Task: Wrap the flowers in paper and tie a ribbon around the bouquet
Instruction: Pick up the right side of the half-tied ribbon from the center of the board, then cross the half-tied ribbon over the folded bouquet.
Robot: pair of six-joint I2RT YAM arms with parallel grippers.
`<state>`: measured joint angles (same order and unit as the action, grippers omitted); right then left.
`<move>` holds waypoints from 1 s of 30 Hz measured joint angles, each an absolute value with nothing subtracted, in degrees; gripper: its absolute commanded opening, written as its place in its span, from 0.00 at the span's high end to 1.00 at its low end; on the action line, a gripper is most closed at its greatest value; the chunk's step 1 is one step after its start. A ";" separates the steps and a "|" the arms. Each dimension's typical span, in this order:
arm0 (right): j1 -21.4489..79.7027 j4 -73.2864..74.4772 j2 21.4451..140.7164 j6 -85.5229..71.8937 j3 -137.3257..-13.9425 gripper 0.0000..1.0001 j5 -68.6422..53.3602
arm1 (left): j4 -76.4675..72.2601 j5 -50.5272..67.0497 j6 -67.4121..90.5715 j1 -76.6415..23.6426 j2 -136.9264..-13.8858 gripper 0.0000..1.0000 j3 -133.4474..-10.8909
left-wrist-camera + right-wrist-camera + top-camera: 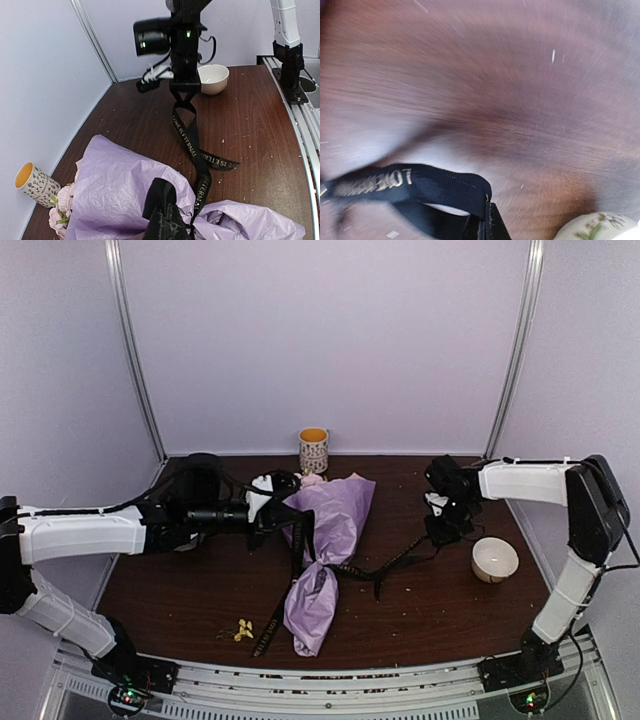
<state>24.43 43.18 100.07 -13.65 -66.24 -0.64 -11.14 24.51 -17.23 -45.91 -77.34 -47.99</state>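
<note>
1. Bouquet (335, 515) lies mid-frame in the top view, with the ribbon (395, 563) crossing its waist.
2. Left gripper (285, 508) is clenched on one ribbon end; right gripper (440, 533), centre right, is clamped on the other.
3. Pull both ends evenly and low to cinch without dragging the bouquet.

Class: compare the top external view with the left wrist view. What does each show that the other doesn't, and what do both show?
Top external only: loose yellow blossoms on the table near its front edge, and the left arm. Left wrist only: the light lettering on the ribbon, which hangs from the shut right end effector. Both: the lilac bouquet, the mug, the white bowl.
</note>
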 measured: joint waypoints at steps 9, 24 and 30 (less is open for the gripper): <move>36.18 38.28 81.78 -11.55 -74.06 1.00 -18.33 | -13.13 24.49 -17.69 -48.27 -77.01 1.00 -44.77; 56.16 28.75 119.37 -19.07 -119.96 0.76 -23.79 | -21.39 23.75 -15.33 -52.38 -68.47 1.00 -32.21; 58.78 32.32 127.52 -20.32 -124.95 0.51 -23.53 | -22.76 23.55 -13.87 -52.95 -68.49 1.00 -30.94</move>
<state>58.78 32.32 127.52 -20.32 -124.95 -23.53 -22.76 23.55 -13.87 -52.95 -68.49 -30.94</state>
